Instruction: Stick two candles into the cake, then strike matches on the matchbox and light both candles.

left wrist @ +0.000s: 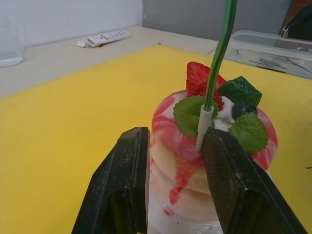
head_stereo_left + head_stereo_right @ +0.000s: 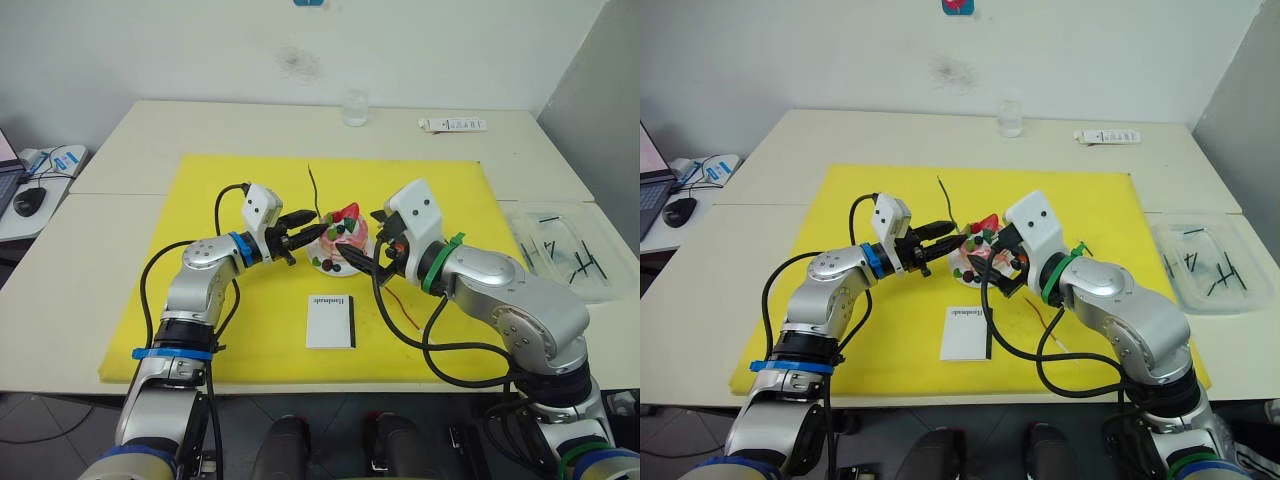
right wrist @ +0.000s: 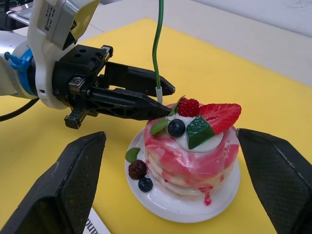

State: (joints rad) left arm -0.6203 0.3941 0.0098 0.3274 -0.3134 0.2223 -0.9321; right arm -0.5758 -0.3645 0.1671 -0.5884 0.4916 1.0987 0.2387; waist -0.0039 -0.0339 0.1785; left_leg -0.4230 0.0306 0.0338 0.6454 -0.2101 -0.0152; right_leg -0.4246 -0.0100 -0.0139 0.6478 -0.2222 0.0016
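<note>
The cake (image 3: pixel 191 146), pink and layered, topped with a strawberry, sits on its small white plate (image 3: pixel 165 202) near the middle of the yellow mat (image 2: pixel 140 250). The green candle (image 3: pixel 157 44) stands in the cake's top near the edge facing the left arm, pale end down, its thin stem rising above the cake. The left gripper (image 3: pixel 161 100) reaches in to the cake's side with fingers parted; in the left wrist view the candle's pale base lies just inside one fingertip (image 1: pixel 234 180), and whether the two touch cannot be told, so the grip reads as released rather than clamped. The right gripper (image 3: pixel 170 185) is spread wide, its two pads flanking the cake and plate without touching either, holding nothing. The matchbox (image 2: pixel 331 321), white with a black strip along one edge, lies flat on the mat in front of the cake, toward the robot. The dark red candle (image 2: pixel 398 305) lies on the mat beside the cake, under the right forearm and partly hidden. Far to the right of the cake, off the mat, a clear plastic tray (image 2: pixel 565 245) holds several short dark matches (image 2: pixel 585 265). Beyond the cake, past the mat's far edge, stands a clear glass (image 2: pixel 354 107), with a white tube (image 2: pixel 452 125) nearby.
</note>
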